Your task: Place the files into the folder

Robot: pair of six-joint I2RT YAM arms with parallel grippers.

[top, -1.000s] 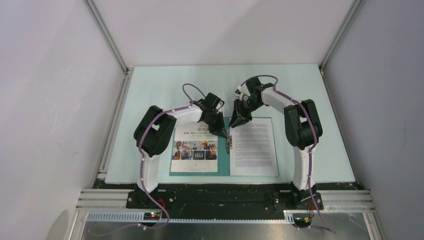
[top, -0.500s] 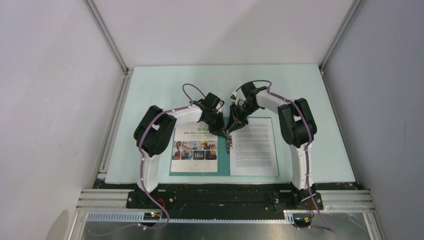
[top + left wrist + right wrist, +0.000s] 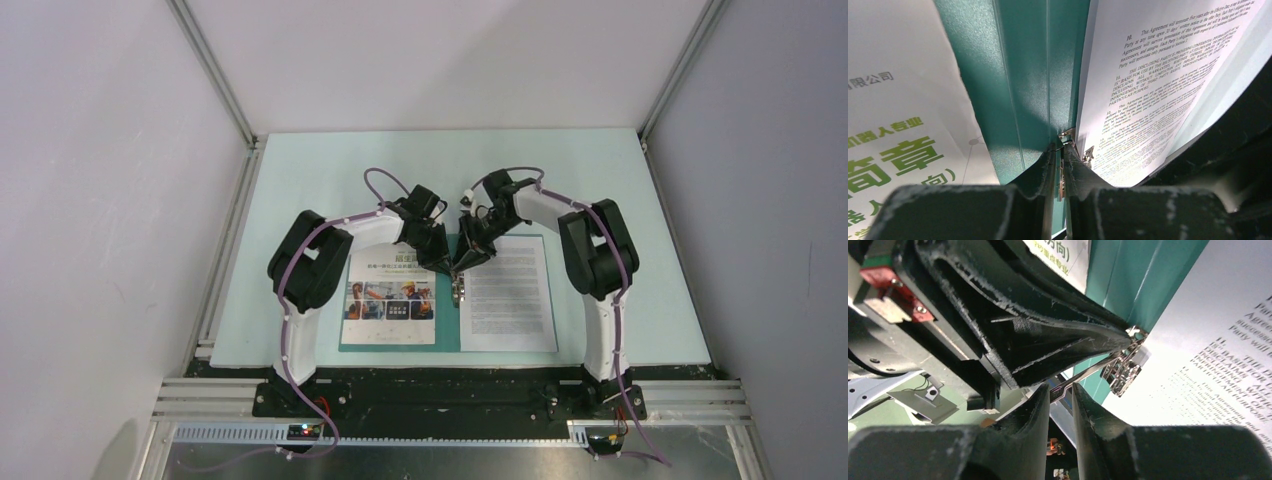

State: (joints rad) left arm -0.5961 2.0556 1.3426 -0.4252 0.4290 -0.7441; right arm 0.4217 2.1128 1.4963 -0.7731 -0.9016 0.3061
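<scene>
Two arms crowd the spine of the folder (image 3: 458,332) at frame centre in the top view. Their wrists lean in from upper left and upper right and cover the upper end of the spine and the top inner corners of both sheets. Pale table (image 3: 330,180) all round it, grey walls (image 3: 100,250) at the sides, a metal rail (image 3: 212,85) running to the table's upper-left corner.

Folder lies open and flat on the near middle of the table, long axis left to right across the frame, spine vertical. Brochure page (image 3: 390,300) is on its left half, green heading toward the top. Text sheet (image 3: 508,300) is on its right half, the same way up. Metal clip (image 3: 457,291) sits on the spine between the two sheets, just below the fingertips.

Left gripper (image 3: 1060,159): jaws pinched together on a thin metal part of the clip. Right gripper (image 3: 1060,392): jaws nearly together, the clip's thin lever in the narrow gap, cannot tell if they press it. In the right wrist view the left gripper's fingers fill the upper left, tip touching the clip
</scene>
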